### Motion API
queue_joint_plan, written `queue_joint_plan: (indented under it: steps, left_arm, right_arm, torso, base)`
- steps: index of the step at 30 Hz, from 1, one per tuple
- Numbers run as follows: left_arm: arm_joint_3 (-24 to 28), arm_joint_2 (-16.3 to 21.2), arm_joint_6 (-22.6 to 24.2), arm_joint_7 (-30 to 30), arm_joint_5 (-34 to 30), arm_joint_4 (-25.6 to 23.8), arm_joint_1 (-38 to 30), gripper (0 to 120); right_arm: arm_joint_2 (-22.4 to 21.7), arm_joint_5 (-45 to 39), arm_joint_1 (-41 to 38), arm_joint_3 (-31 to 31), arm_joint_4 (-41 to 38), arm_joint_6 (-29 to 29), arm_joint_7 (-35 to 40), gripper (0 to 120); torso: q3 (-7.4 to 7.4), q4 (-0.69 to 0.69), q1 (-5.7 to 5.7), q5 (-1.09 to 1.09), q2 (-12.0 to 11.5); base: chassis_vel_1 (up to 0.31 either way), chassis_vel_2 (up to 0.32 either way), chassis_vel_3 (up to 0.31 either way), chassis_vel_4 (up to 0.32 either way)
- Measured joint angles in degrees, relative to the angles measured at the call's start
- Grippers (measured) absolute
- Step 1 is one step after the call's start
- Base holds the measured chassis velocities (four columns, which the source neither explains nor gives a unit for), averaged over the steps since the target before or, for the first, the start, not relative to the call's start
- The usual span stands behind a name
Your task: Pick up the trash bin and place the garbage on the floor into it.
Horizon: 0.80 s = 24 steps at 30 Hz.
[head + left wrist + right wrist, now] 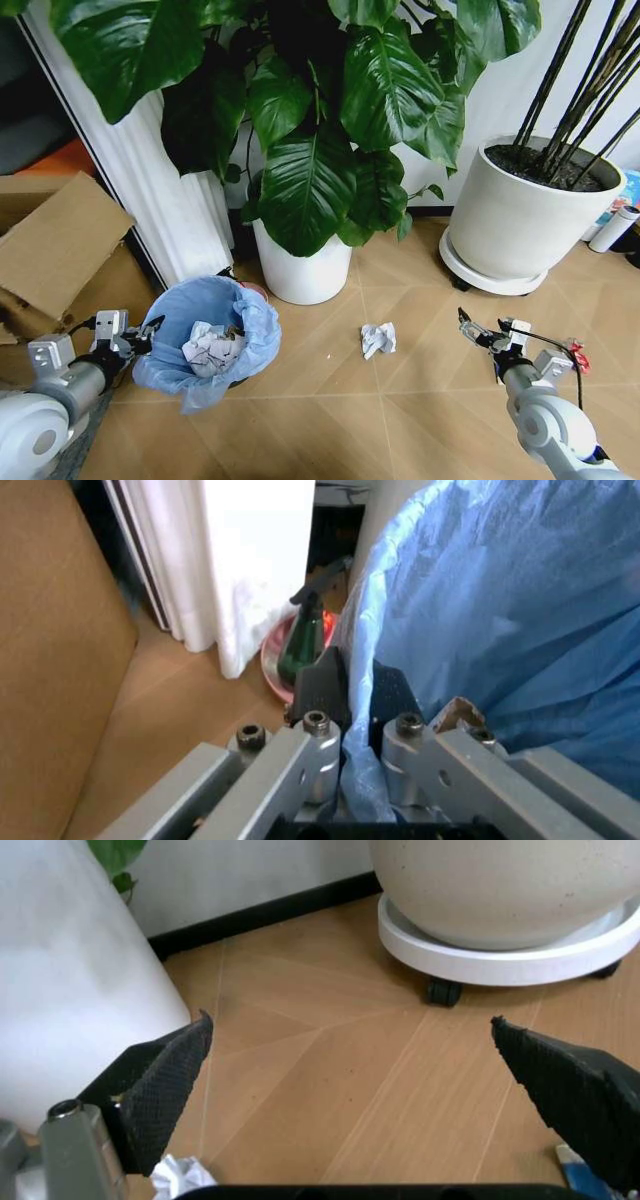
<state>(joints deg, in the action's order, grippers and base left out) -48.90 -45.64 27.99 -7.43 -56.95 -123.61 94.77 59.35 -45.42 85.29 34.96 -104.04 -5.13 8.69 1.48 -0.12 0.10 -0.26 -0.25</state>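
While the left gripper [152, 327] pinches the trash bin [205, 340] rim, right gripper [465, 322], wide open and empty, hovers beyond a paper wad [378, 339] beside that bin

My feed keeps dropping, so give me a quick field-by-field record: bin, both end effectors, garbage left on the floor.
trash bin: on the floor by the white plant pot, blue liner over its rim, crumpled paper inside
left end effector: shut on the bin's rim and liner
right end effector: open, above bare floor, holding nothing
garbage on floor: one crumpled white paper wad, between the bin and the right end effector; one crumpled red wrapper
nearby: green spray bottle behind the bin
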Motion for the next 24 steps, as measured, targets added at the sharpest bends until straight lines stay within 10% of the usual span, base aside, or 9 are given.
queue_joint_plan:
  steps: [15, 24]
  left_arm:
    - [-0.2, 0.2, 0.0, 0.0, -0.1, -0.3, 0.3, 0]
    - [-0.2, 0.4, 0.1, 0.0, -0.2, 0.1, 0.8, 0]
  right_arm:
    - [-1.0, 7.1, 0.1, -2.0, 4.0, 2.5, -5.0, 100]
    - [-2.5, 21.3, -7.9, -11.0, 20.5, 7.3, -17.8, 100]
  torso:
    - [-0.01, 0.0, -0.01, -0.01, 0.0]
    - [0.0, 0.0, -0.01, 0.01, 0.0]
  base:
    - [-0.018, 0.002, 0.02, 0.002]
    - [0.0, 0.0, 0.0, 0.0]
